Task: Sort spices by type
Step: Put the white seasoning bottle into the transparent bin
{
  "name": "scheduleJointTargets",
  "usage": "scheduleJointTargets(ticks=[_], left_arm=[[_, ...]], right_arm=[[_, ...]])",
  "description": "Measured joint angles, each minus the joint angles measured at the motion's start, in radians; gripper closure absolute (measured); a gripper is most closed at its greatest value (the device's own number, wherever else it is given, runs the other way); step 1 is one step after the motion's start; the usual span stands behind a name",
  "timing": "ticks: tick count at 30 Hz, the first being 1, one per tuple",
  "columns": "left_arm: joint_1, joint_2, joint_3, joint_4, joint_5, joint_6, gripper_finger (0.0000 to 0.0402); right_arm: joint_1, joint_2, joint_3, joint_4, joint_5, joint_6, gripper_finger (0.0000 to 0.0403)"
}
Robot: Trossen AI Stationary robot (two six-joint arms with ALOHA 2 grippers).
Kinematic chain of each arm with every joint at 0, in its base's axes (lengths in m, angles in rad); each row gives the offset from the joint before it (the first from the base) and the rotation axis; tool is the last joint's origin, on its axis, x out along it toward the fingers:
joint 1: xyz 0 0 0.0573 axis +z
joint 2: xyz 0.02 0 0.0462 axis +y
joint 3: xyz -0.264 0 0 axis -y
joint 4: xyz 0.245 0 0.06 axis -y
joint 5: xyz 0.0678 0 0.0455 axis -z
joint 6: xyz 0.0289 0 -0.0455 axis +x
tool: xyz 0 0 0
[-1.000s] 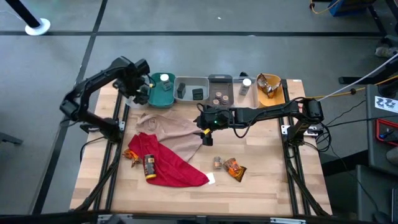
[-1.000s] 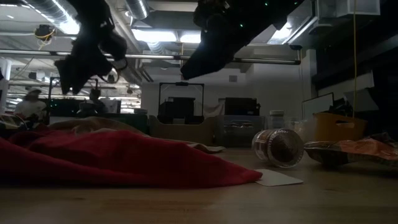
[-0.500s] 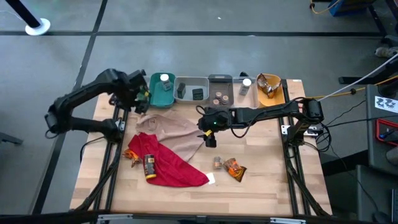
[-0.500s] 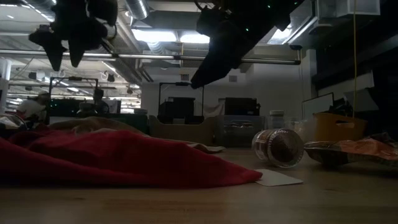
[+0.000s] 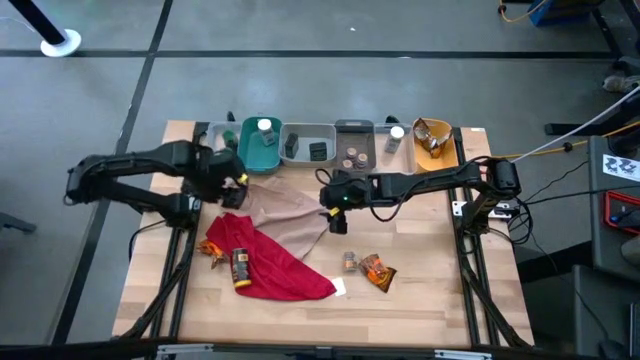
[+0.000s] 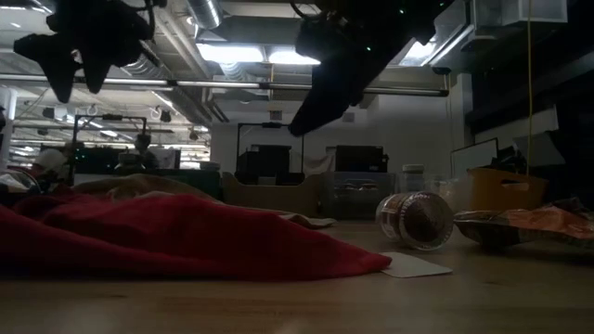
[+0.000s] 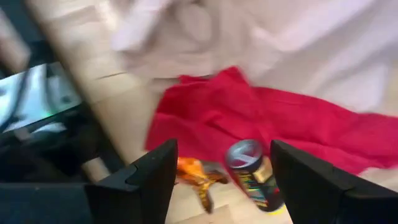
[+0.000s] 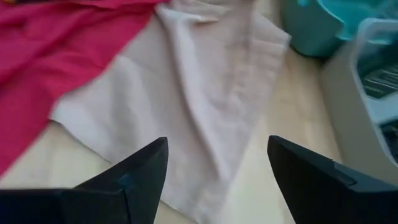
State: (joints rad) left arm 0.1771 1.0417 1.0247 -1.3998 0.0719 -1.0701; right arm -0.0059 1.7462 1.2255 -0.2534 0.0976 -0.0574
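Both grippers open — L gripper [image 5: 236, 190] over red cloth [image 5: 275, 262].

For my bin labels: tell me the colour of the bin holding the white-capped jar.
Teal bin, second from left in the row; the high view shows it best.

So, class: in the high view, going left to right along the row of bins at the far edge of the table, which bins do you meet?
Clear bin with a green-topped jar → teal bin → first grey bin → second grey bin → small clear bin with a white-capped jar → yellow bin.
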Motion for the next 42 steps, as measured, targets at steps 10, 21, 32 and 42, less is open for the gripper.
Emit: scheduleJointTargets(ticks=[10,21,32,42], left_arm=[[-0.174,0.001,-0.003,0.139,-0.039,-0.082,0.0163],[-0.299,0.010,-0.003,0.192,-0.043,-0.202,0.0163],[-0.382,0.100,-0.003,0.198,-0.174,-0.331,0.0163],[-0.251,0.108,-0.003,0.302,-0.259,-0.102,0.0162]], right_arm=[[0.000,-0.038,0.000,-0.065,0.043,0.000,0.0127],[-0.001,-0.088,-0.001,-0.122,0.045,0.000,0.0127],[-0.001,-0.088,0.000,-0.117,0.045,0.000,0.0127],[-0.001,-0.087,0.000,-0.086,0.051,0.000,0.0127]])
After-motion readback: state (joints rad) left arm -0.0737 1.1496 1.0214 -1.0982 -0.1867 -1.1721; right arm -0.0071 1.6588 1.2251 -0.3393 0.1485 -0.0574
